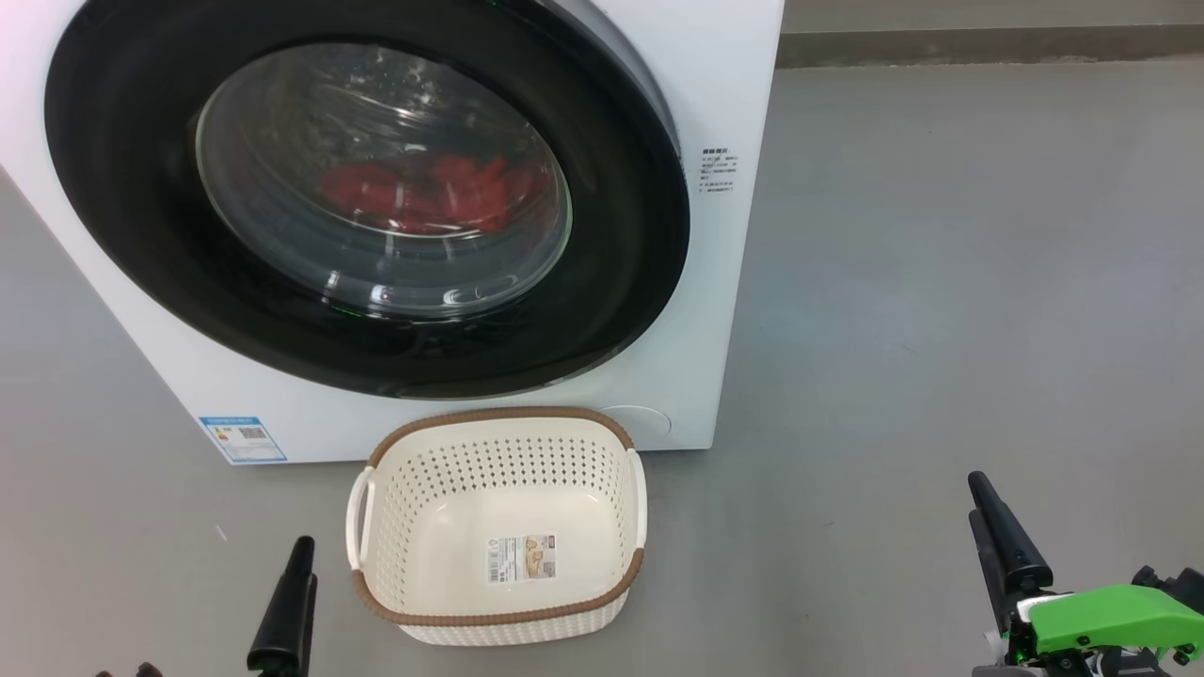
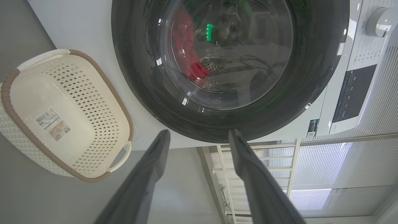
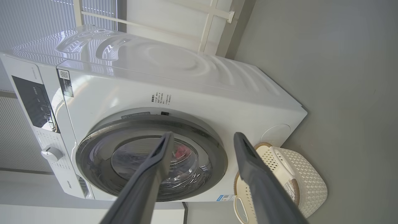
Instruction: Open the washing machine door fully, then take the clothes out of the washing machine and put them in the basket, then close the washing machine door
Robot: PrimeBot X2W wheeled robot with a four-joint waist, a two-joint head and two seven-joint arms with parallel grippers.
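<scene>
Fingers of the left gripper (image 2: 199, 132) stand wide apart, touching nothing. The right gripper (image 3: 202, 134) is likewise spread and empty. Both hang short of the washing machine (image 1: 724, 282). The washing machine door (image 1: 122, 188) is shut, its black rim glossy, and the clothes (image 1: 423, 193) show red behind its glass. The basket (image 1: 499, 415) sits empty on the floor (image 1: 941, 282), just before the machine, below the door. The left wrist view adds the dial (image 2: 381, 21) and dark control panel (image 2: 353, 93); the right wrist view adds the machine's top (image 3: 174, 65).

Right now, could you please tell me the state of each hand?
Left hand: open, holding nothing.
Right hand: open, holding nothing.
</scene>
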